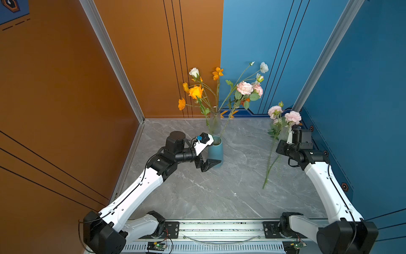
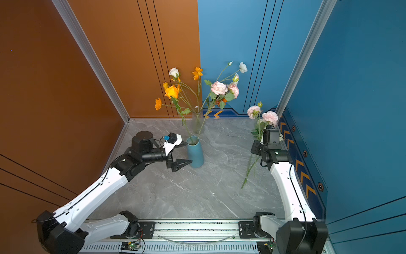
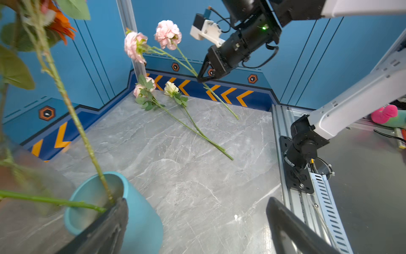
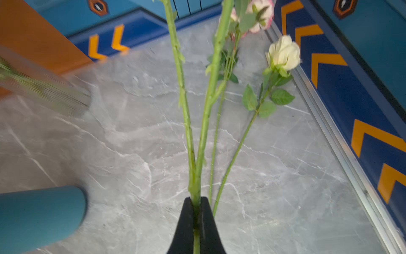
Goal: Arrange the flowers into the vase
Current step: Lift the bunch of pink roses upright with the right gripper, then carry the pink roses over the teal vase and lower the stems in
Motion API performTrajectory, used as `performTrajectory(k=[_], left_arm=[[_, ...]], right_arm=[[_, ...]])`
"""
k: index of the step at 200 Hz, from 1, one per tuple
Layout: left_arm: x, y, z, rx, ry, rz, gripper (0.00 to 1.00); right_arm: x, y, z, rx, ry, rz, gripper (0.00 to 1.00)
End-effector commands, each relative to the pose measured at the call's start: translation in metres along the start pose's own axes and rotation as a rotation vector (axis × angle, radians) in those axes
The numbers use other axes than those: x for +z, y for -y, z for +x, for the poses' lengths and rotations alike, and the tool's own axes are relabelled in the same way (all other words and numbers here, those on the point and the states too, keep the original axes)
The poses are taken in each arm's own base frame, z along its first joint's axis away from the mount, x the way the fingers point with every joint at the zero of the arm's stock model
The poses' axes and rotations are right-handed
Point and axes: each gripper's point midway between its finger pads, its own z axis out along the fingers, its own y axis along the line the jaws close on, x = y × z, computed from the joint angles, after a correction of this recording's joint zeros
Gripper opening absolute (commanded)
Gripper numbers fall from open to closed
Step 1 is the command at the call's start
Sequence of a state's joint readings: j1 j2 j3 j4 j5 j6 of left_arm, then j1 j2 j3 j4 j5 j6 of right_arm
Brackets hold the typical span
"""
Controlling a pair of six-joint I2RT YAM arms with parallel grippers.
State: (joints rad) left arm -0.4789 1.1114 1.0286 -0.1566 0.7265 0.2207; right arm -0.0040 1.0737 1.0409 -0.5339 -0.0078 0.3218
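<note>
Step in hand: I judge this as the carry. One flower is picked up and not yet on its way into the vase.
Right gripper (image 3: 200,77): pinched tight on the stem of a pink flower (image 3: 168,34), a forked stem with two blooms, held up off the table (image 1: 219,193) by the right wall.
Left gripper (image 1: 216,152): jaws spread wide and holding nothing. One finger sits right at the rim of the blue vase (image 2: 196,154); I can't tell if it touches.
Vase: upright mid-table, with standing flowers (image 1: 195,92) fanning out above it. (A clear glass vase (image 1: 214,123) stands just behind, and I can't sort out which stems belong to which.)
Left to do: a cream rose (image 3: 171,88) and a pink-bud sprig (image 3: 145,88) lie flat on the table, near the right wall.
Next move: I reckon the right arm has to swing to centre, tip the stem so the cut end points down, and thread it into the mouth between the stems already there.
Watch-out: the left finger crowds that mouth, so I'd clear it or use it to steady the vase.
</note>
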Motion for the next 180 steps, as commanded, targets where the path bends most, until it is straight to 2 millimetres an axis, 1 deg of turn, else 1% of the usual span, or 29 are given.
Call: performTrajectory(k=[1, 14, 28, 30, 33, 43, 60, 68, 76, 96, 104, 124, 140, 146, 158, 180], left_arm=[[-0.02, 0.0, -0.019, 0.049, 0.056, 0.001, 0.98], [-0.03, -0.005, -0.024, 0.063, 0.079, -0.03, 0.98], [-0.044, -0.011, -0.035, 0.083, 0.119, -0.067, 0.98], [-0.043, -0.013, -0.029, 0.072, 0.113, -0.068, 0.98], [-0.044, -0.014, -0.027, 0.067, 0.117, -0.074, 0.98], [-0.052, -0.02, -0.031, 0.068, 0.144, -0.099, 0.98], [-0.059, -0.028, -0.031, 0.064, 0.168, -0.132, 0.98], [-0.06, -0.033, -0.03, 0.057, 0.167, -0.143, 0.98], [-0.061, -0.036, -0.029, 0.049, 0.166, -0.146, 0.98], [-0.064, -0.044, -0.028, 0.024, 0.167, -0.147, 0.98], [-0.065, -0.045, -0.028, 0.022, 0.168, -0.147, 0.98], [-0.066, -0.045, -0.028, 0.024, 0.168, -0.152, 0.98], [-0.066, -0.047, -0.027, 0.021, 0.168, -0.155, 0.98], [-0.067, -0.048, -0.027, 0.019, 0.167, -0.156, 0.98], [-0.067, -0.048, -0.028, 0.02, 0.168, -0.157, 0.98], [-0.068, -0.048, -0.028, 0.02, 0.17, -0.156, 0.98]], right_arm=[[-0.028, -0.028, -0.039, 0.069, 0.219, -0.118, 0.0], [-0.048, -0.04, -0.052, 0.044, 0.297, -0.146, 0.0], [-0.071, -0.061, -0.065, 0.002, 0.38, -0.203, 0.0], [-0.075, -0.064, -0.066, -0.005, 0.392, -0.212, 0.0], [-0.081, -0.069, -0.069, -0.014, 0.413, -0.222, 0.0], [-0.099, -0.083, -0.077, -0.055, 0.474, -0.255, 0.0], [-0.126, -0.11, -0.086, -0.121, 0.562, -0.33, 0.0], [-0.137, -0.123, -0.088, -0.152, 0.595, -0.372, 0.0], [-0.144, -0.136, -0.088, -0.186, 0.622, -0.403, 0.0], [-0.156, -0.171, -0.079, -0.279, 0.677, -0.506, 0.0], [-0.163, -0.186, -0.075, -0.311, 0.715, -0.551, 0.0], [-0.171, -0.216, -0.068, -0.349, 0.795, -0.633, 0.0], [-0.164, -0.241, -0.066, -0.38, 0.795, -0.687, 0.0], [-0.166, -0.258, -0.06, -0.394, 0.784, -0.733, 0.0], [-0.164, -0.279, -0.058, -0.406, 0.783, -0.782, 0.0], [-0.164, -0.308, -0.059, -0.39, 0.821, -0.868, 0.0]])
